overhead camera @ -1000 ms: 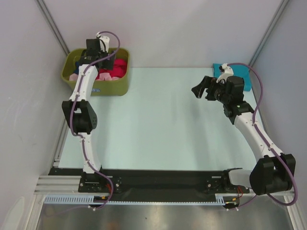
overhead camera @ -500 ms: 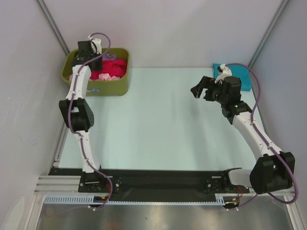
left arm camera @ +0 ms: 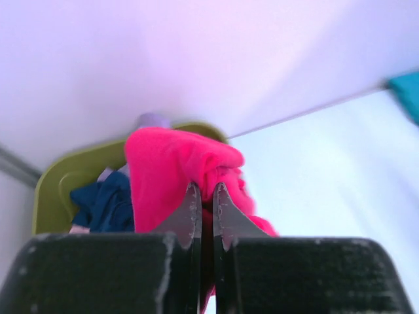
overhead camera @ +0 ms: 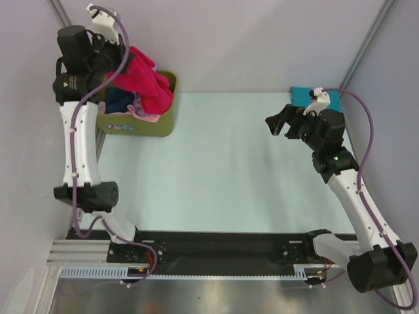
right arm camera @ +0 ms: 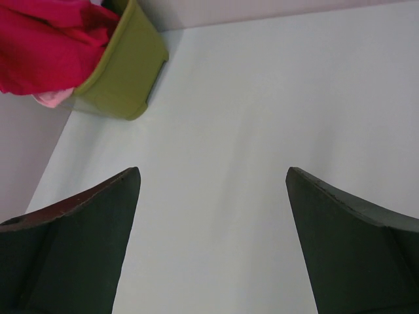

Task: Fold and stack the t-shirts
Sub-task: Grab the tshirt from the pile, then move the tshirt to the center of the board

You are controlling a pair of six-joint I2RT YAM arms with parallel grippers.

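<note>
Bright, even light; red t-shirt (left arm camera: 171,163) blurred in the left wrist view.

L gripper (overhead camera: 120,64) was down in the bin (overhead camera: 159,123) 1 s ago. Now I've raised it high above the bin, fingers pinched on the red tee (overhead camera: 145,83), which came up w/ it and hangs over the bin's right half. R gripper (overhead camera: 277,122) drifted slightly right; that arm's elbow swung toward the near edge.
</note>
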